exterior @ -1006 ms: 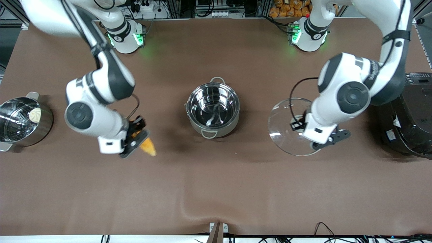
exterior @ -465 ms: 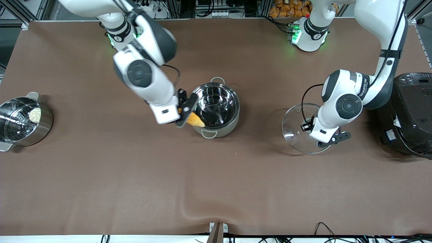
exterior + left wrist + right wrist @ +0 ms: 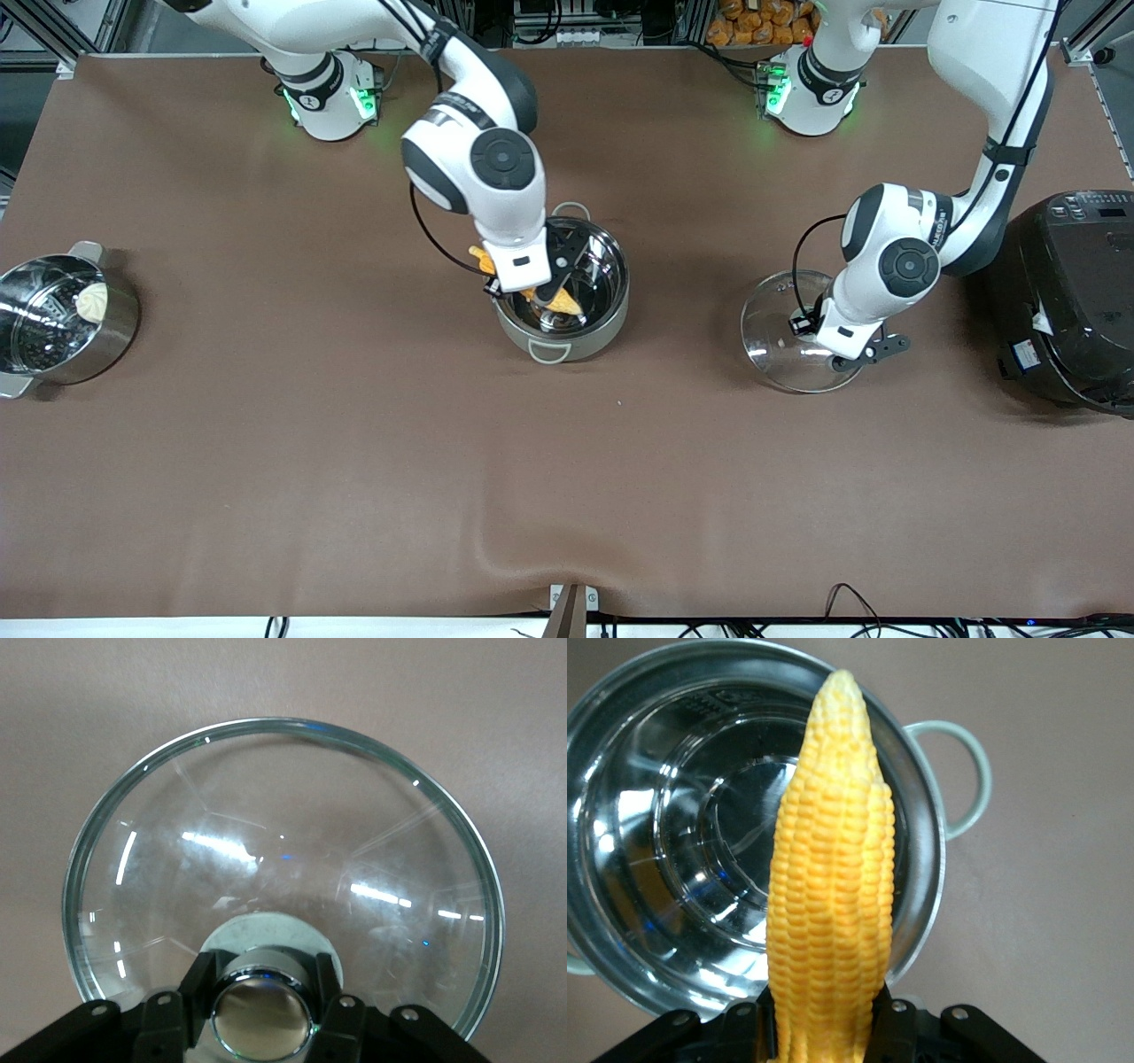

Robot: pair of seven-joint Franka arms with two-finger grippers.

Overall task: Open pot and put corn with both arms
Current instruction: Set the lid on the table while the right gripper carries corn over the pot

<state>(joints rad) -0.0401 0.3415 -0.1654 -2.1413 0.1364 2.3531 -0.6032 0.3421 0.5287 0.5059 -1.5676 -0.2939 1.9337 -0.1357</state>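
Observation:
The steel pot [image 3: 595,337] stands uncovered at the table's middle, its inside bare [image 3: 647,833]. Over its opening my right gripper [image 3: 551,288] is shut on the thick end of the yellow corn [image 3: 565,304]. In the right wrist view the corn [image 3: 831,877] slants across the pot, its tip over the rim, between my right gripper's [image 3: 824,1032] jaws. Toward the left arm's end, my left gripper [image 3: 864,353] is shut on the knob [image 3: 264,1014] of the glass lid [image 3: 788,332]. The lid [image 3: 283,833] hangs level, low over the brown cloth.
A steel steamer pot with a white bun [image 3: 62,319] sits at the right arm's end. A large black cooker [image 3: 1072,301] stands at the left arm's end, close to the lid. The cloth has a ripple [image 3: 532,549] near the front edge.
My right arm has carried the corn from the right arm's end of the table to over the pot. My left arm has lowered the lid toward the cloth.

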